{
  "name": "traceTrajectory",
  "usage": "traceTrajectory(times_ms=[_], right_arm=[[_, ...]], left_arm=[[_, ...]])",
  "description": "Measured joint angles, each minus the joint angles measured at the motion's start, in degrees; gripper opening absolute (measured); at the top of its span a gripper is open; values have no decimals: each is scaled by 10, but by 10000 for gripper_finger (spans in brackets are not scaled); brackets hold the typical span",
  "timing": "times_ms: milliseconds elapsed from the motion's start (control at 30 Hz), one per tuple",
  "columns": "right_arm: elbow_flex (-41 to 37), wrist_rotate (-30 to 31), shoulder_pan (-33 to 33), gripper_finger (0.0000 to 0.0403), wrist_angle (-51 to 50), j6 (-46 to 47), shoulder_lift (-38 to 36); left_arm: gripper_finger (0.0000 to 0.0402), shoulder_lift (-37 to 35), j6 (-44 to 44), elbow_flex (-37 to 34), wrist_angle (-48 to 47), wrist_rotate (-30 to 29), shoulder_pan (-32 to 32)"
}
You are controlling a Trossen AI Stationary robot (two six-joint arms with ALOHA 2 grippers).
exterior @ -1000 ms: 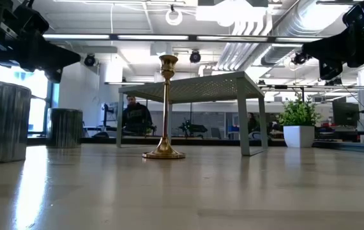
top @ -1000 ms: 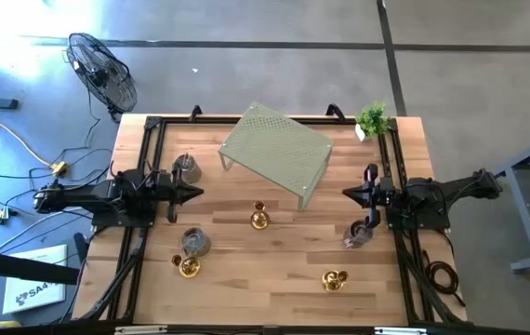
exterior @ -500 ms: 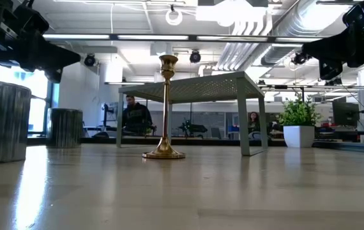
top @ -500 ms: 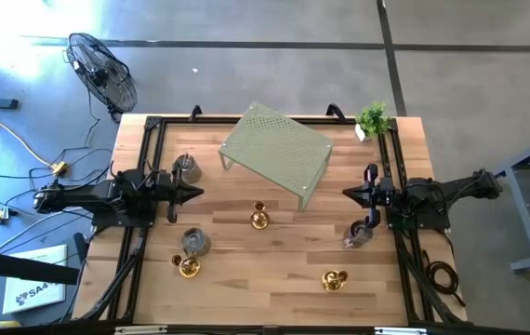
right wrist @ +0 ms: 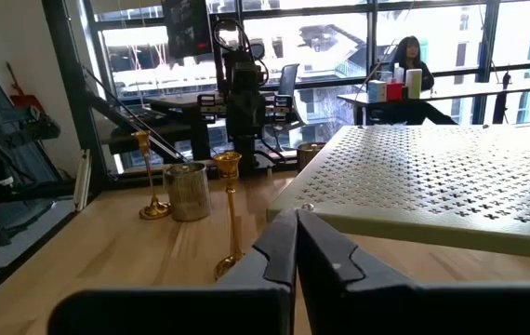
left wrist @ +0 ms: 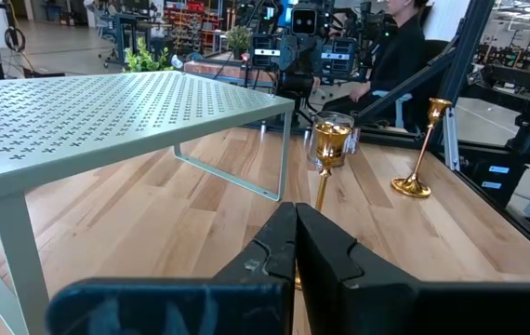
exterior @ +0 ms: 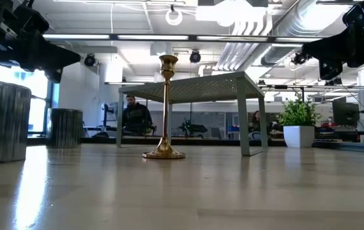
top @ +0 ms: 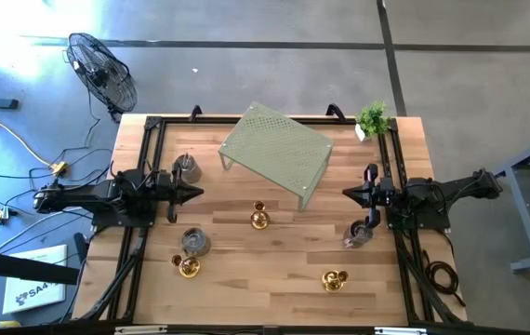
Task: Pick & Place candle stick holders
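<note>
The left gripper (top: pixel 191 194) hangs over the table's left side with its fingers pressed together on nothing; the right gripper (top: pixel 349 194) mirrors it on the right, likewise closed and empty. Between them stands a tall gold candle stick holder (top: pixel 259 217), just in front of the pale green perforated rack (top: pixel 276 151), whose leg is close behind it. A grey cup holder (top: pixel 187 169) sits near the left gripper, another grey cup (top: pixel 194 242) beside a gold holder (top: pixel 188 267) toward the front left. A third grey cup (top: pixel 358 234) stands by the right arm, a gold holder (top: pixel 335 279) near the front edge. The potted plant (top: pixel 372 119) occupies the far right corner. Bare wood (top: pixel 265 270) lies open at centre front.
</note>
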Motion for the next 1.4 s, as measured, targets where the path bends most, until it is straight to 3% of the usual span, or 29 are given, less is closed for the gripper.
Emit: traceTrajectory(times_ms=[800, 1167, 1400], right_arm=[[0, 0, 0, 3, 0, 0, 0], [0, 0, 0, 1, 0, 0, 0], [0, 0, 0, 3, 0, 0, 0]], left_arm=[[1, 0, 1, -1, 30, -2, 0], [1, 0, 4, -1, 40, -49, 0], [1, 0, 5, -1, 65, -28, 0]])
